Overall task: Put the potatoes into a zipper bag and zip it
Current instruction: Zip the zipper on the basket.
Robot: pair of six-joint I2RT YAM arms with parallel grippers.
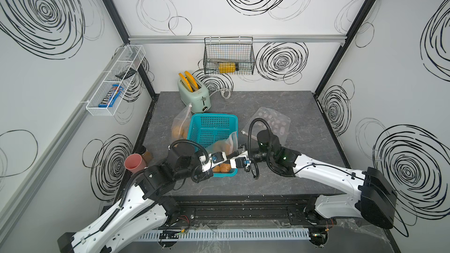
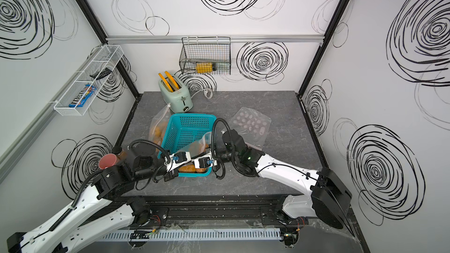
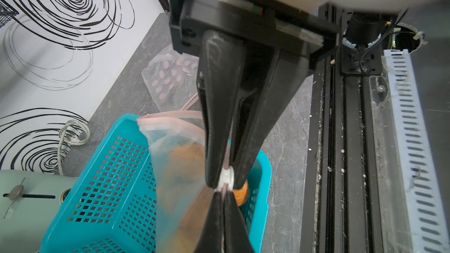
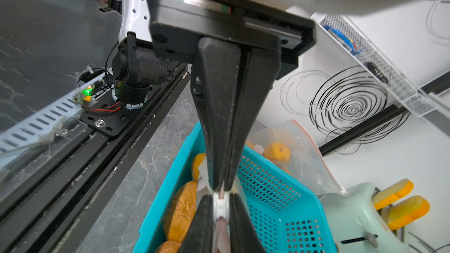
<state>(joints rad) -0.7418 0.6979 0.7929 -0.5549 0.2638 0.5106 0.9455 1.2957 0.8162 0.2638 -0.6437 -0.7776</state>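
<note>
Both grippers meet over the near end of the teal basket (image 1: 209,130). A clear zipper bag (image 1: 222,146) with potatoes inside leans in the basket. My left gripper (image 3: 223,192) is shut on the bag's pink zip strip. Tip to tip with it, my right gripper (image 4: 220,198) is shut on the bag's white slider (image 4: 220,206). In the top view the left gripper (image 1: 226,160) and the right gripper (image 1: 231,158) touch end to end. Loose orange-brown potatoes (image 4: 181,211) lie in the basket's near end under the jaws.
A second bag holding potatoes (image 1: 180,127) leans on the basket's left side. A flat bag with pink dots (image 1: 270,122) lies to the right. A mint toaster (image 1: 193,93) with toast stands behind, and a pink cup (image 1: 134,163) sits at the table's left edge.
</note>
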